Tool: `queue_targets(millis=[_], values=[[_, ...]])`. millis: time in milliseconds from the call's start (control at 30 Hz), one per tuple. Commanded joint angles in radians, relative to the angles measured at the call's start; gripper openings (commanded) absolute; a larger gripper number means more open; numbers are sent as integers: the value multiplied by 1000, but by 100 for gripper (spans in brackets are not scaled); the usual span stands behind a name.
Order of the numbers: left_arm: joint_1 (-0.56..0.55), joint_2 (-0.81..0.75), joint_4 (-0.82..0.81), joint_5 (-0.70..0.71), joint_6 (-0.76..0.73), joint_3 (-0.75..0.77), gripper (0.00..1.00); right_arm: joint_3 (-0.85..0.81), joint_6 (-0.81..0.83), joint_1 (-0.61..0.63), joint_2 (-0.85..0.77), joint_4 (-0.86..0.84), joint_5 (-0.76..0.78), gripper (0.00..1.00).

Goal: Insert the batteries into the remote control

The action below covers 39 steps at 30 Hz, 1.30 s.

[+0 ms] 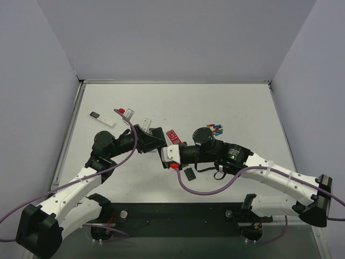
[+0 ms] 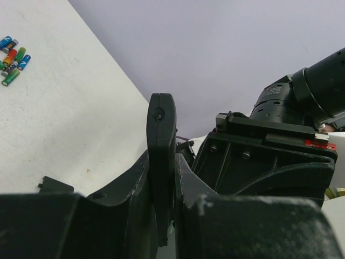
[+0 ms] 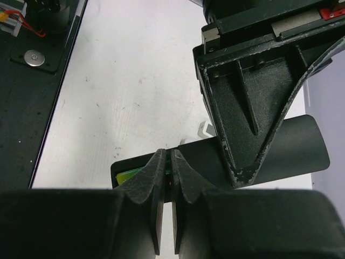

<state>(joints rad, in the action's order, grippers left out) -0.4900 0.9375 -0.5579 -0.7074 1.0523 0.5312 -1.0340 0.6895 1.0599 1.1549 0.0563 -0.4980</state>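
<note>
Your left arm (image 1: pixel 81 178) reaches in toward centre, left claw (image 2: pixel 161 183) pinching black slab (image 2: pixel 161 124) on edge; remote control (image 1: pixel 146 123) lies just beyond claw. Right arm (image 1: pixel 269 175) stretches leftward, right claw (image 3: pixel 167 156) pressed together at slab; batteries (image 1: pixel 215 128) beyond, to its right.

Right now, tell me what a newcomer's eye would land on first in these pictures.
Both arms meet over the middle of the white table: the left gripper clamps a slim black object on edge, and the right gripper has its closed fingers at that object's rim. A loose cluster of small green, red and blue batteries lies just beyond the right arm.
</note>
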Motion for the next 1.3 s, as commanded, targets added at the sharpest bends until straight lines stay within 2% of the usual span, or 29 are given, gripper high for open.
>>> queue_targets(millis=[0, 333, 533, 767, 1033, 1267], values=[[-1, -54, -244, 45, 103, 30, 0, 67, -42, 0, -1, 24, -22, 4], [1, -104, -304, 111, 156, 13, 0, 198, -105, -5, -53, -105, 30, 3], [1, -120, -324, 149, 192, 0, 0, 284, -134, -1, -64, -208, 73, 8], [2, -124, -312, 169, 196, -28, 0, 325, -136, 31, -87, -282, 128, 25], [5, -128, -255, 204, 163, -79, 0, 289, -145, 52, -78, -300, 111, 36], [7, -144, -125, 244, 68, -99, 0, 244, -221, 68, -89, -345, 93, 44]])
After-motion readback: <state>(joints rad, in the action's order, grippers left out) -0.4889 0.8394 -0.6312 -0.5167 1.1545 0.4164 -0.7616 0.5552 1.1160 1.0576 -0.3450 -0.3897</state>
